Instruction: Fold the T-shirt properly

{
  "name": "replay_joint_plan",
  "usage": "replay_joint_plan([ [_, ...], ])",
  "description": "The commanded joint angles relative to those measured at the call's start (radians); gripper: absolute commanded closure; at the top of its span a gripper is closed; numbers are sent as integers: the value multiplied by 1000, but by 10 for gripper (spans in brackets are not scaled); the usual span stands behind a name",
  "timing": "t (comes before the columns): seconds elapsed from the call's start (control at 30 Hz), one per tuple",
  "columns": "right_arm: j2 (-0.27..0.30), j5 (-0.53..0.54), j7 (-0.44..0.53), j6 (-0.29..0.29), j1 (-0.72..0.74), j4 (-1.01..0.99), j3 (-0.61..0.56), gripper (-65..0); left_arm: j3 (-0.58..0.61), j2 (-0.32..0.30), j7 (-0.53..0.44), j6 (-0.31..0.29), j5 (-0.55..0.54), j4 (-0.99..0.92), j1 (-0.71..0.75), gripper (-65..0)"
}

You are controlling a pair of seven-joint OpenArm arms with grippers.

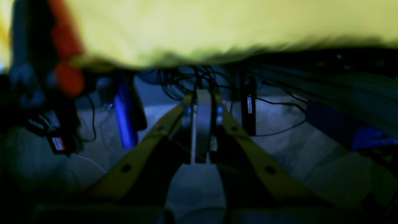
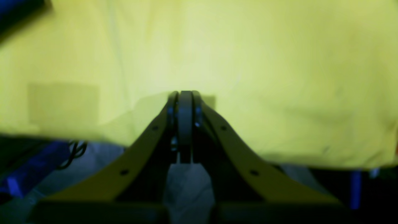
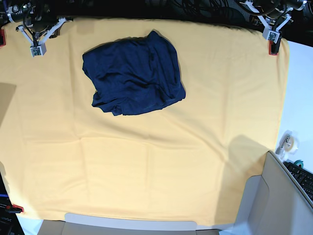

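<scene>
The shirt (image 3: 133, 74) lay in a compact, rumpled bundle on the yellow cloth (image 3: 161, 161), toward the far side and left of centre in the base view. Edges uneven, surface creased; sleeves not distinguishable, apparently tucked in or under. Judged: folded down to a small packet but not neat, so either a rough finish or a fold wanting squaring up. Could not tell how many layers.

Both arms stood at the far corners, well apart from the shirt. Right gripper (image 3: 36, 49) at the far left corner in the base view, left gripper (image 3: 272, 33) at the far right. Neither held anything. Right wrist view showed the right gripper's (image 2: 185, 124) jaws pressed together over the cloth edge; left wrist view showed the left gripper's (image 1: 202, 124) jaws likewise closed, empty, with cables (image 1: 186, 77) and floor beyond the table edge.

Left to do, by my reckoning: flatten and align, if anything.
</scene>
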Motion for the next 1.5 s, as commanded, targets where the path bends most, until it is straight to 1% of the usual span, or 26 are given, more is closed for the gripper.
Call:
replay_joint_plan([
  [0.0,-9,13,5,1,-35,14,-6,0,-18,2,-5,-2,-7,12,35,-5],
  [0.07,-34,10,5,1,-79,11,-32,0,-18,14,-5,-2,-7,9,70,-5],
  [0.17,-49,-4,5,1,-121,-26,-86,0,-17,30,-5,-2,-5,-28,96,-5],
  [0.27,-61,-82,10,1,-125,-87,-125,0,8,30,-5,-2,-5,-112,96,-5],
  [0.37,-84,-143,11,1,-124,-147,-128,0,37,28,-9,-2,-5,-235,93,-5],
  [0.4,-89,-157,11,1,-127,-150,-129,0,49,30,-28,-2,-5,-270,93,-5],
  [0.47,-98,-162,11,1,-148,-130,-129,0,86,31,-90,-2,-5,-314,93,-5],
  [0.53,-98,-160,22,1,-185,-67,-128,0,111,30,-136,-2,-5,-344,98,-5],
  [0.63,-110,-158,60,1,-256,10,-126,0,115,28,-147,-2,-5,-365,98,-5],
  [0.83,-119,-155,119,1,-356,5,-128,0,115,25,-153,-2,-5,-367,96,-5],
  [0.9,-119,-158,149,1,-371,-27,-131,0,121,10,-153,-2,-4,-390,95,-5],
  [0.97,-119,-160,168,1,-356,-89,-134,0,158,-12,-172,-2,-4,-442,65,-6],
  [1.07,-119,-209,176,1,-291,-239,-167,0,262,-63,-261,-2,-4,-612,4,-6],
  [1.1,-119,-232,196,1,-274,-291,-178,0,302,-81,-293,-2,-4,-686,-16,-6],
  [1.17,-115,-272,268,1,-239,-399,-233,0,388,-109,-360,-2,-4,-855,-76,-6],
  [1.23,-112,-324,340,1,-196,-512,-278,0,457,-113,-448,-2,-4,-1013,-139,-6],
  [1.33,-119,-395,401,1,-89,-738,-324,0,574,-113,-637,-2,-4,-1240,-228,-6],
  [1.37,-119,-404,418,1,-49,-833,-342,0,625,-113,-710,-2,-4,-1313,-254,-6],
  [1.47,-119,-407,487,1,54,-1084,-382,0,764,-113,-890,-2,-4,-1485,-338,-6],
])
